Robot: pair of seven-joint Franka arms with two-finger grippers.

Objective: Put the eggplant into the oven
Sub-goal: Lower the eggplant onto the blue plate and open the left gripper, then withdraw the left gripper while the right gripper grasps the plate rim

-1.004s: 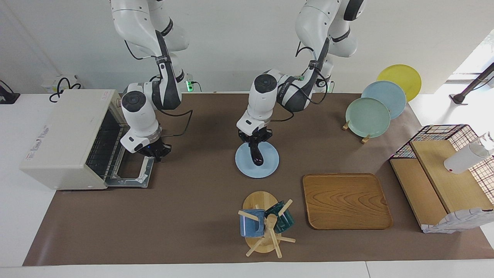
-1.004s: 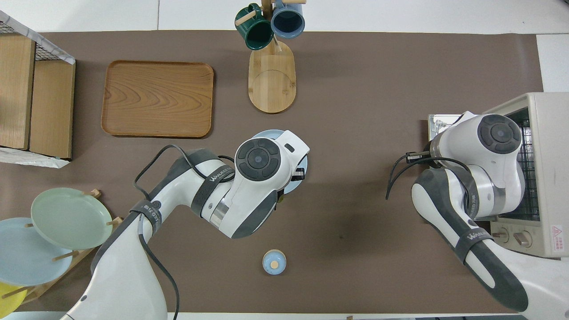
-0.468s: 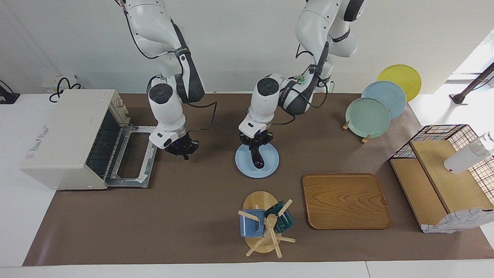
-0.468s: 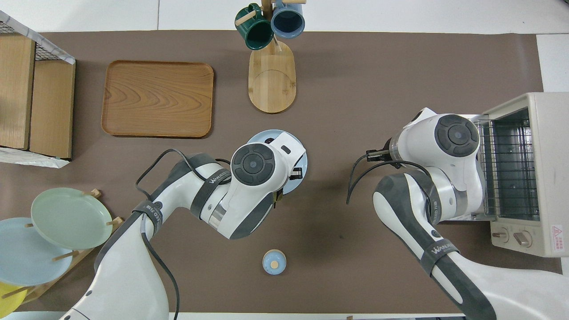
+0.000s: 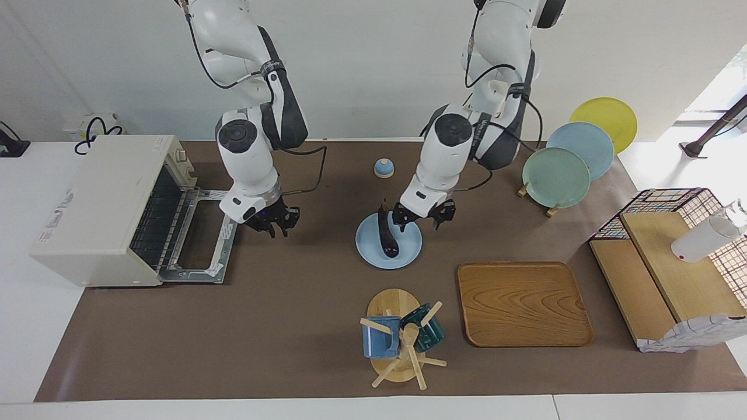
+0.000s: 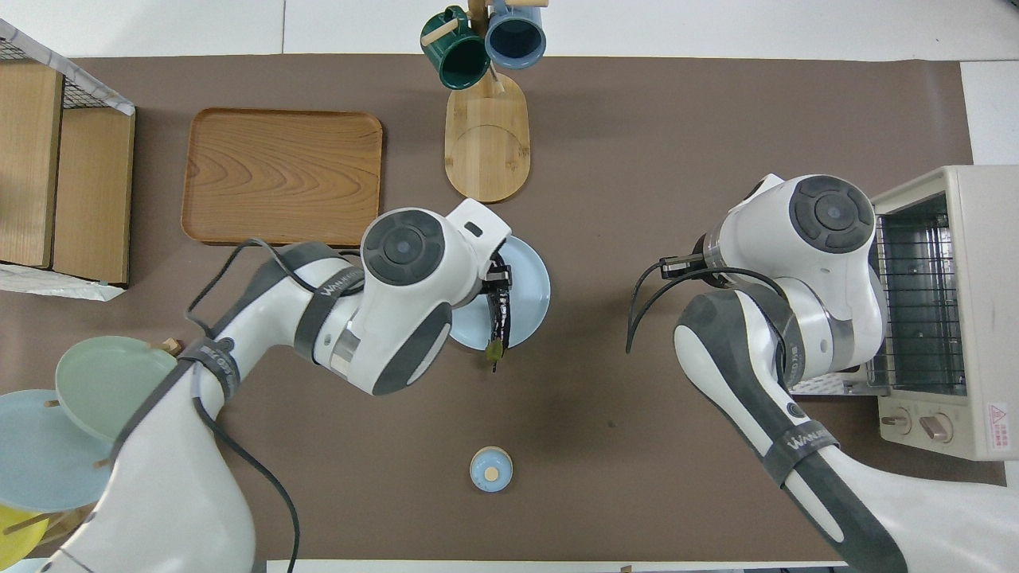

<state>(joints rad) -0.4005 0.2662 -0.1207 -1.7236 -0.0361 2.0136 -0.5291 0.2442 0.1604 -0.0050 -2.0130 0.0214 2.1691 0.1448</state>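
At the right arm's end of the table stands the oven (image 5: 99,210), a boxy cream-white metal case; its glass door (image 5: 204,248) lies folded down flat, exposing the wire rack (image 5: 157,224). By this evidence the opening step appears done, while the transfer is still to come.

Near the table's middle, a round pale-blue plate (image 5: 408,248) of smooth glaze carries the eggplant (image 5: 387,236), a slim, glossy, purple-black body whose thin stem end points toward the robots. It rests on the plate, ungrasped.

The left gripper (image 5: 420,219) hangs over the plate's edge toward the left arm's end, just beside the eggplant, its fingers parted and holding nothing; the overhead view hides it under the wrist. The right gripper (image 5: 271,223) hovers over bare brown mat near the door's free edge, fingers spread and empty.

Remaining, as judged: grasp, carry across to the oven, and set on the rack. A glossy curved skin may slip in a narrow pinch.
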